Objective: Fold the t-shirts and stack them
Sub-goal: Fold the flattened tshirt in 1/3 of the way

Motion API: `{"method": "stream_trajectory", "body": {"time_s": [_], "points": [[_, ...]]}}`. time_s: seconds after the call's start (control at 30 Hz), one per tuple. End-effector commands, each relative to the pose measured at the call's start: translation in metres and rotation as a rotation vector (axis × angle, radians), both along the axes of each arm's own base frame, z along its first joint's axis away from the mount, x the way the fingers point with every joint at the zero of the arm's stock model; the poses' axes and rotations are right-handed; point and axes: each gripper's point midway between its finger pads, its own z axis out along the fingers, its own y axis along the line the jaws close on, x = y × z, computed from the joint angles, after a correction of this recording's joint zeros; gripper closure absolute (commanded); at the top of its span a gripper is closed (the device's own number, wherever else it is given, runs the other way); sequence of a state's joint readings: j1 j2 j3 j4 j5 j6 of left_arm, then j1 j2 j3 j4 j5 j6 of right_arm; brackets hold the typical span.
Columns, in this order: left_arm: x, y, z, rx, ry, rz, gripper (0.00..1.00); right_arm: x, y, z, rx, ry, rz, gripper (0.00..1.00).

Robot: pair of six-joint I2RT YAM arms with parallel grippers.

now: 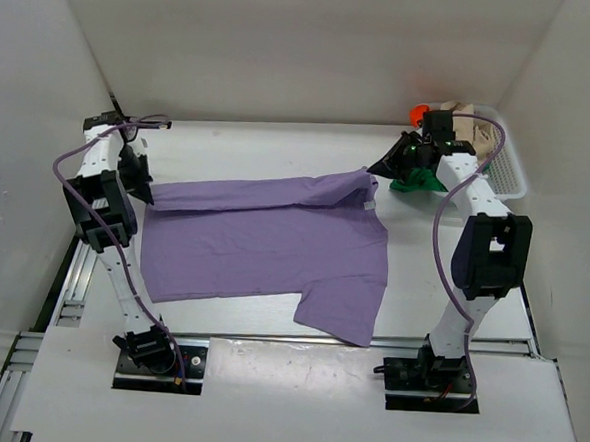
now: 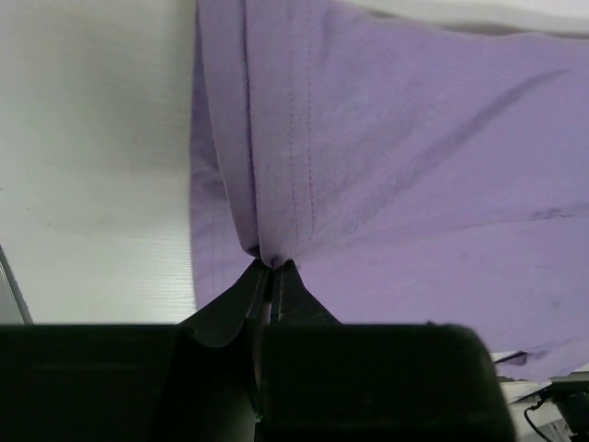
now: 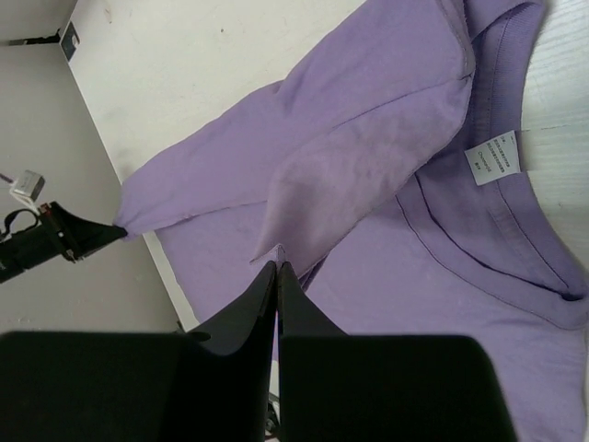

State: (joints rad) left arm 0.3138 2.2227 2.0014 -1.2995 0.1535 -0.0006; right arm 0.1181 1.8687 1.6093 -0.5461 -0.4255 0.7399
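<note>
— Progress on the t-shirts, then?

— Early, by my judgement. One shirt is in hand, and none is folded or stacked yet. The lilac t-shirt [image 1: 273,245] lies spread across the middle of the table [image 1: 280,145], collar [image 3: 497,253] toward the right edge.

— And your grippers?

— Both are clamped on that shirt. My left gripper [image 2: 271,267] pinches a bunch of cloth at the hem [image 2: 276,138], near the table's left edge. My right gripper [image 3: 278,265] pinches the far sleeve or shoulder, I cannot tell which, close to the collar and its white label [image 3: 497,157]. Between them the far long side is raised and lies partly over the body. I would call the first lengthwise fold begun, not finished.

— The other three?

— They are at the far right corner, untouched as far as I can see. The beige t-shirt [image 1: 476,127] sits in the white basket [image 1: 513,179]. Only a patch of the orange-red t-shirt [image 1: 419,113] shows, behind my right wrist. The green t-shirt [image 1: 413,183] is bunched just beside the basket, half hidden by my arm.

— So what remains?

— Nearly everything: finishing this fold, the folds after it, then three more shirts and the stack.
</note>
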Motion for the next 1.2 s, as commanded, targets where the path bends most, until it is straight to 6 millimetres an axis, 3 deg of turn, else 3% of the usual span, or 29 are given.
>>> {"method": "stream_trajectory", "body": {"time_s": [0.0,0.13,0.33,0.43,0.5,0.67,0.7,0.8,0.83,0.87,0.9,0.93,1.03,1.07,1.1,1.13,1.17], "points": [[-0.022,0.01,-0.01,0.046,0.101,0.012,0.9,-0.009,-0.001,0.023,-0.001,-0.05,0.021,1.0],[-0.033,0.008,-0.023,0.04,0.153,0.01,0.89,-0.013,-0.003,0.012,-0.017,-0.03,0.02,1.0],[-0.029,0.014,-0.028,0.062,0.162,0.011,0.75,-0.011,-0.003,0.003,-0.019,-0.009,0.021,1.0],[-0.024,0.024,-0.028,0.111,0.149,0.014,0.61,-0.008,-0.002,-0.004,-0.021,0.005,0.021,1.0],[-0.027,0.031,-0.027,0.156,0.163,0.016,0.46,-0.002,0.004,-0.003,-0.009,0.005,0.03,1.0],[-0.023,0.069,-0.003,0.38,0.115,0.047,0.36,0.019,0.019,-0.006,0.02,0.017,0.029,1.0],[-0.017,0.086,0.018,0.486,0.051,0.079,0.36,0.026,0.02,-0.005,0.026,0.009,0.023,1.0],[-0.01,0.078,0.039,0.625,-0.037,0.064,0.36,0.05,0.023,-0.01,0.041,0.015,-0.008,1.0],[0.012,0.059,0.066,0.67,-0.18,0.05,0.36,0.055,0.024,-0.011,0.047,0.019,-0.016,1.0],[0.01,0.044,0.06,0.681,-0.193,0.019,0.36,0.064,0.025,-0.025,0.05,0.046,-0.041,1.0],[0.017,0.029,0.067,0.693,-0.246,-0.003,0.36,0.075,0.027,-0.022,0.062,0.026,-0.05,1.0],[0.032,-0.008,0.082,0.688,-0.347,-0.061,0.36,0.079,0.028,-0.037,0.067,0.06,-0.062,1.0],[0.053,-0.091,0.09,0.554,-0.458,-0.225,0.39,0.099,0.03,-0.054,0.098,0.071,-0.124,1.0],[0.058,-0.142,0.093,0.504,-0.502,-0.327,0.39,0.103,0.031,-0.056,0.112,0.073,-0.139,1.0],[0.065,-0.173,0.105,0.461,-0.557,-0.377,0.4,0.108,0.032,-0.058,0.136,0.084,-0.164,1.0],[0.066,-0.209,0.099,0.387,-0.57,-0.452,0.41,0.114,0.032,-0.066,0.138,0.08,-0.184,1.0],[0.063,-0.262,0.11,0.318,-0.628,-0.545,0.41,0.118,0.031,-0.07,0.139,0.079,-0.2,1.0]]}}
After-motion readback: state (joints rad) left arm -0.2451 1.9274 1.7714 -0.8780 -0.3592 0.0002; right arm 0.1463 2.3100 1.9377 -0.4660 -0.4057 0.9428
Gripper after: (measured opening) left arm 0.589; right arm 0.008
